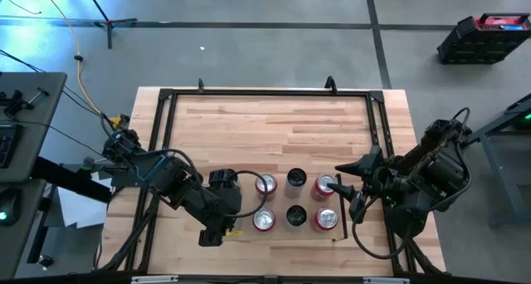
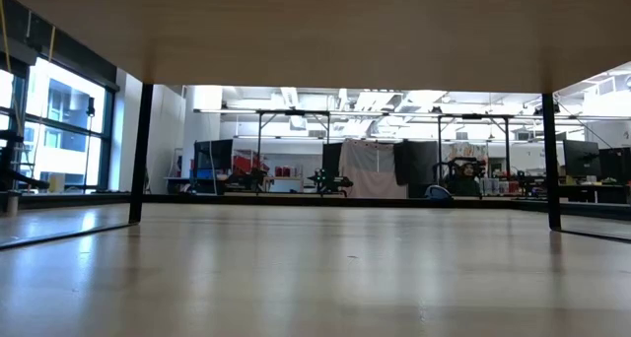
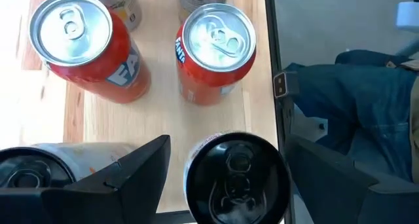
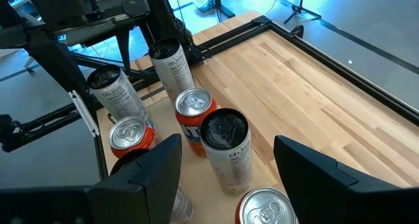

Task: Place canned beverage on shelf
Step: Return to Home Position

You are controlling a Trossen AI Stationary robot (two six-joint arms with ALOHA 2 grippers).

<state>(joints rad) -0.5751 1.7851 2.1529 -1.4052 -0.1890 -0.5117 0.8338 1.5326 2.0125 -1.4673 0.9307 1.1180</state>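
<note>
The shelf (image 1: 280,203) sits near-middle on the tabletop (image 1: 274,126), and it looks full! From above, six tops show in two rows: red cans (image 1: 265,184) flanking a middle pair of dark-topped cans (image 1: 296,179). The shelf's left end is hidden under the left arm, but the left wrist view finds two more dark tops there, so I make it eight. Every tab in view lies flat and unbroken, so the cans are sealed and their contents unseen. All stand upright, close together.

Over to the arms. The left gripper (image 3: 229,144) is just left of the near-left red can (image 3: 236,181), fingers on either side of a dark-topped can and holding it, as far as I can judge. The right gripper (image 4: 228,142) hovers at the far-right can (image 1: 325,186), fingers spread wide and empty.

So the placing reads as nearly done, and next is the pull-back to rest. It calls for each arm to rise straight up first, clear of the lids, then swing out to its own side. Go sideways too early and a finger could clip a tall can into its neighbours.
</note>
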